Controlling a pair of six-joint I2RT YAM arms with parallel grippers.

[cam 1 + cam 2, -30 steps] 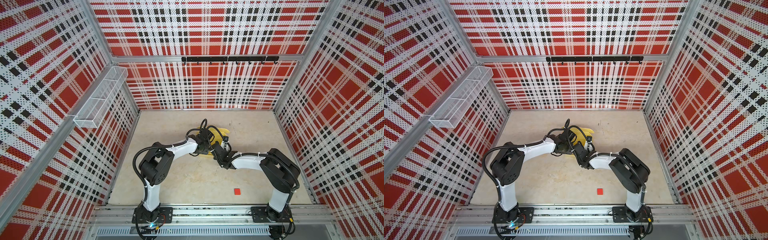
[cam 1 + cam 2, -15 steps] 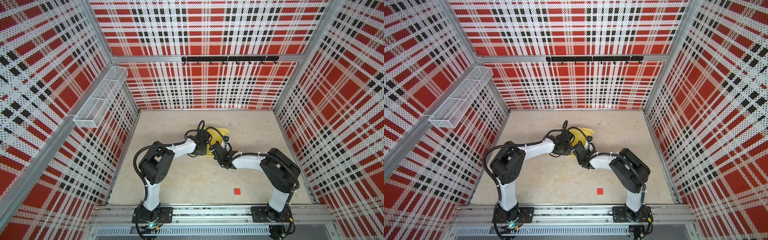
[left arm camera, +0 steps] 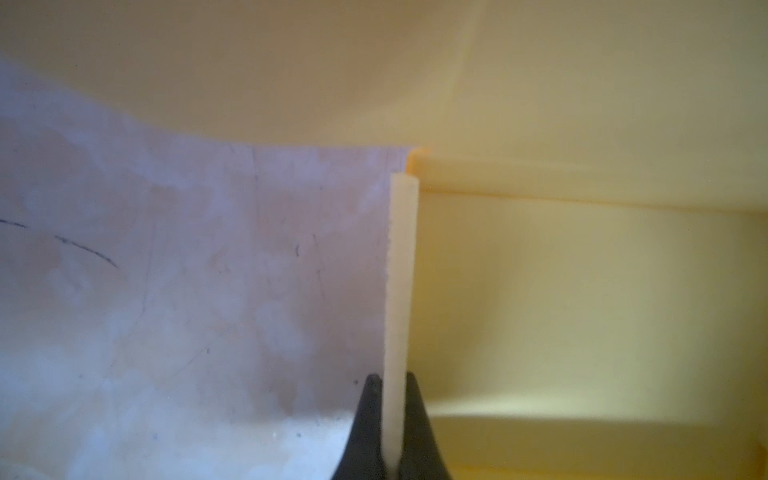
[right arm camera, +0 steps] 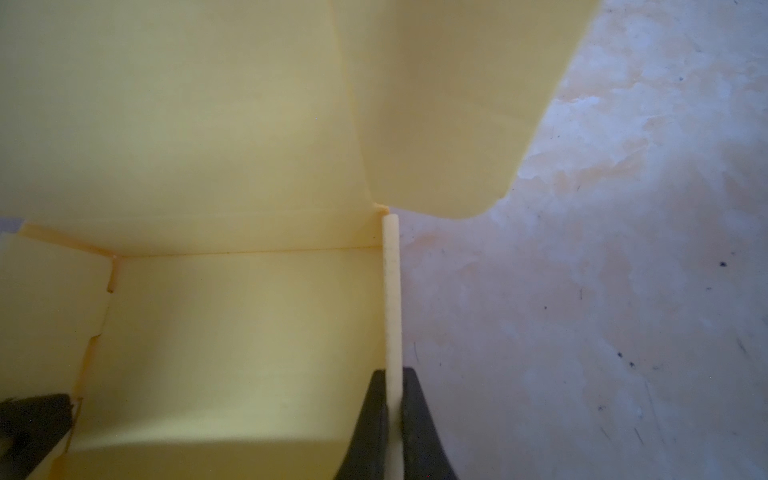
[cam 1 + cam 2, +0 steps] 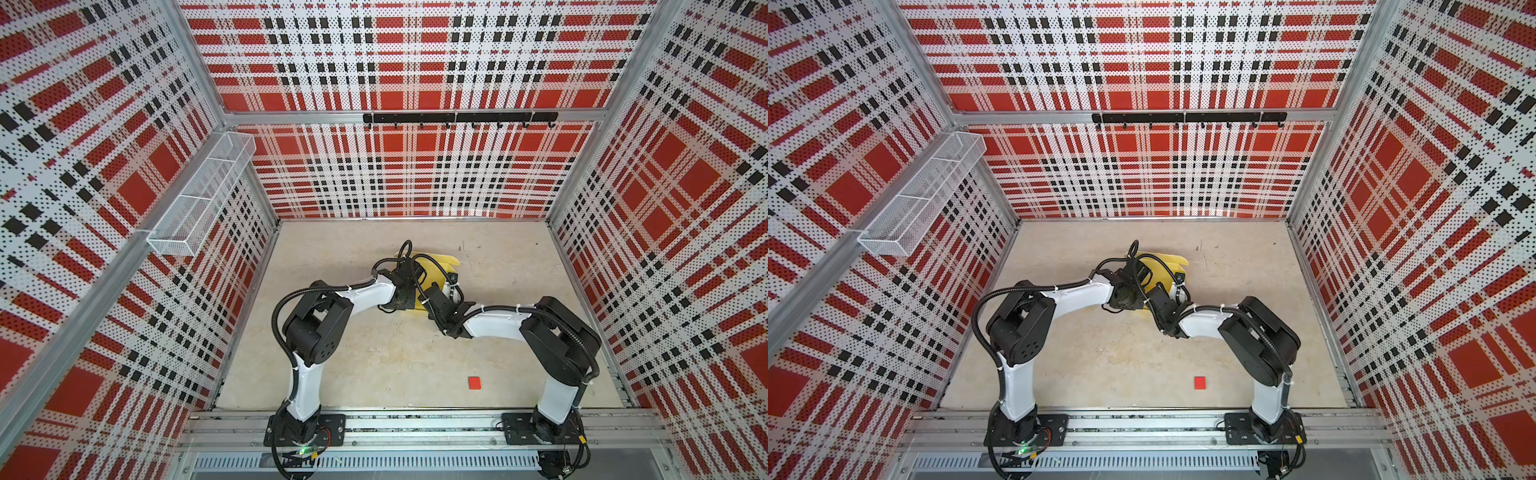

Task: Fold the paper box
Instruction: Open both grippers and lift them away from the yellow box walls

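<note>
Toward the back of the surface, your paper box sits half folded (side walls upright). Your left jaws pinch one side wall, your right jaws the opposite wall.

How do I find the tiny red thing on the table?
Start at the beige tabletop inside the red plaid walls, then find the metal rail at its front. Just beyond the rail, nearer the right arm's base, lies a small red square. It lies alone, apart from the pale yellow card box farther back.
</note>
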